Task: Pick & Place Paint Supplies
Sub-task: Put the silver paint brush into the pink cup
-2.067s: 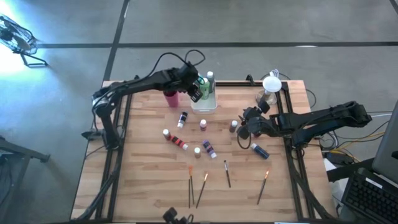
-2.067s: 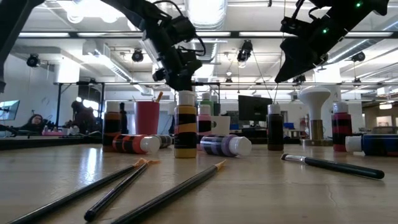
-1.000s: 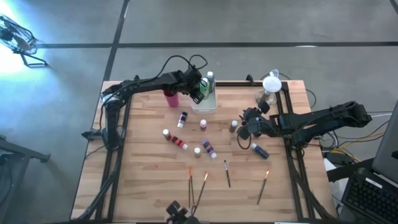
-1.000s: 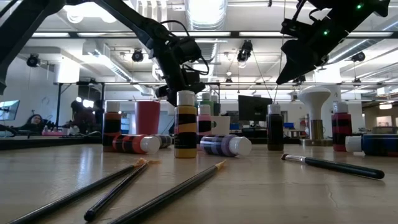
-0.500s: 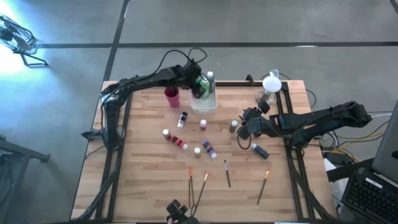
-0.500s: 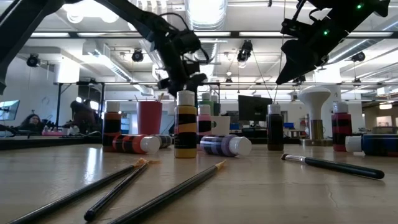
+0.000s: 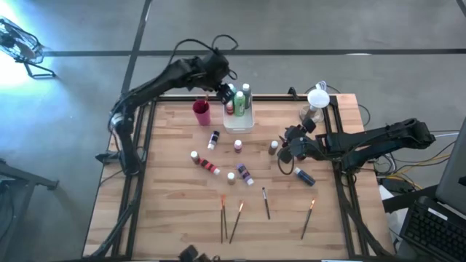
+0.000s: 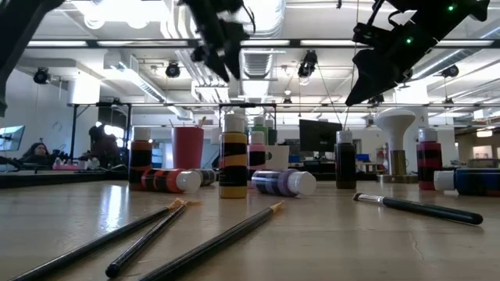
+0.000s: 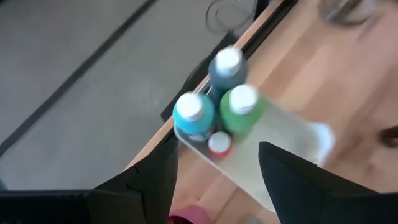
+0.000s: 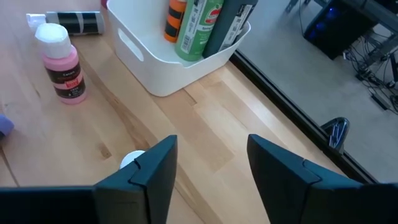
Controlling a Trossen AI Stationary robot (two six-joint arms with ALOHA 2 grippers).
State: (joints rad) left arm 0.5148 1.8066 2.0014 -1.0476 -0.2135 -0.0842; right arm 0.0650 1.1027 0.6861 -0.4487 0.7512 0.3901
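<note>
The white tray [image 7: 239, 120] stands at the far middle of the table and holds a teal bottle [image 9: 193, 116], a green one [image 9: 241, 109], a dark one [image 9: 226, 67] and a small red one [image 9: 218, 144], all upright. My left gripper [image 7: 223, 93] hangs open high above the tray's far left corner, holding nothing. Several bottles stand or lie mid-table, among them a pink one [image 10: 62, 62]. My right gripper [image 7: 285, 151] hovers open, nothing between its fingers, just right of a dark, white-capped bottle [image 7: 273, 147]. Several brushes [image 7: 237, 218] lie near the front edge.
A magenta cup [image 7: 202, 113] stands left of the tray. A white mushroom-shaped object [image 7: 317, 98] and a glass sit at the far right corner. A blue bottle [image 7: 304, 175] lies below the right gripper. Black frame rails [image 7: 338, 182] run along the table's sides.
My left gripper has risen from down among the tray's bottles to well above them, drifting slightly toward the far left. The bottles in the tray stay upright. My right arm has kept still.
</note>
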